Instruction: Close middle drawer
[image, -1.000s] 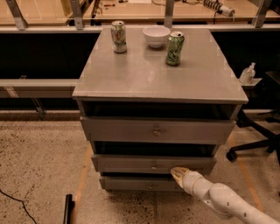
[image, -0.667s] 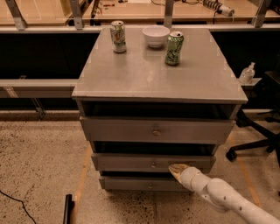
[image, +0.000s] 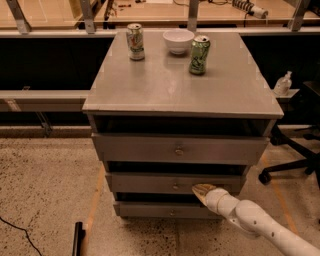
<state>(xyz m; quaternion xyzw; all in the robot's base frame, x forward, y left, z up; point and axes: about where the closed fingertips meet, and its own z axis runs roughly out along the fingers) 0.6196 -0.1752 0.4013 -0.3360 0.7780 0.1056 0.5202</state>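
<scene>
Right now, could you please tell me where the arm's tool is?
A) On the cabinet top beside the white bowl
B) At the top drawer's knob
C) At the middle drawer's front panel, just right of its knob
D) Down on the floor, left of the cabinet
C: the tool is at the front panel of the middle drawer, just right of its knob.

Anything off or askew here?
Nothing spilled or damaged; bowl upright. The middle drawer shows a dark gap above its front, seemingly not fully shut. The pincer sits at that front, right of the knob.
</scene>
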